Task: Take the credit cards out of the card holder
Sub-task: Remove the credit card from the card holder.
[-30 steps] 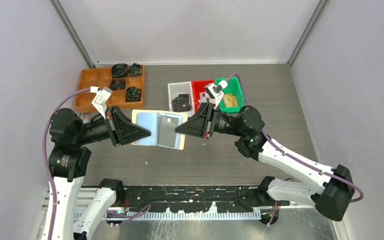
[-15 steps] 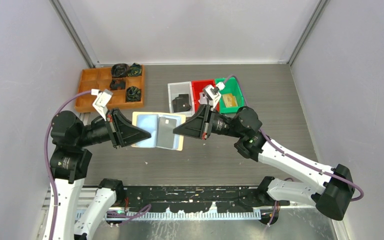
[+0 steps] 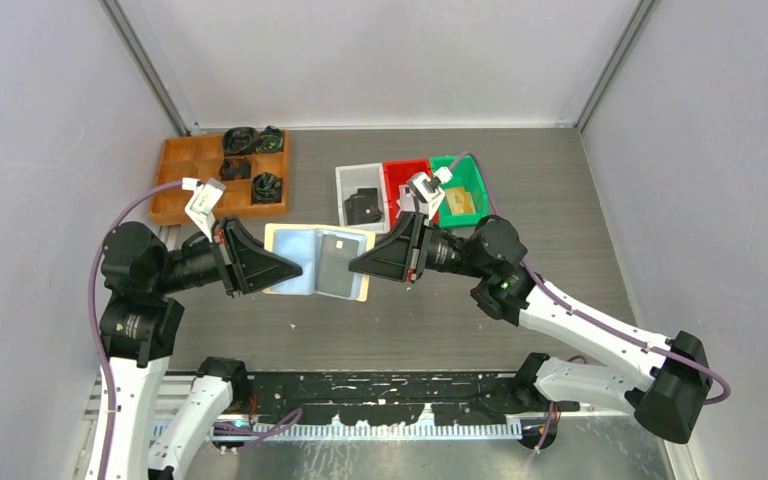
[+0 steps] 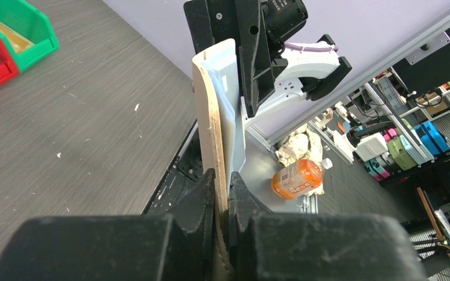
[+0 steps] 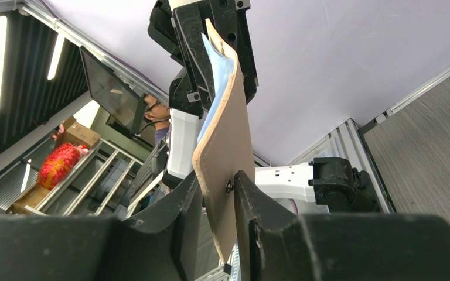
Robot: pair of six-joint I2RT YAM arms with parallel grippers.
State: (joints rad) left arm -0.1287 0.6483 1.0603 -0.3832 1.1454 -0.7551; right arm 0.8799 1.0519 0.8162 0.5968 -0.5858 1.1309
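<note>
Beige card holder (image 3: 317, 258), pinched by left end effector (image 3: 296, 268), hangs near coloured bins (image 3: 471, 173).

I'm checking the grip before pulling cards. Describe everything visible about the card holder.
The card holder is a thin tan folding wallet with pale blue inner pockets. It is spread open in mid-air, inside facing up. The left gripper pinches its left edge, the right gripper is part open around its right edge. A dark grey card sits in its right half.
</note>
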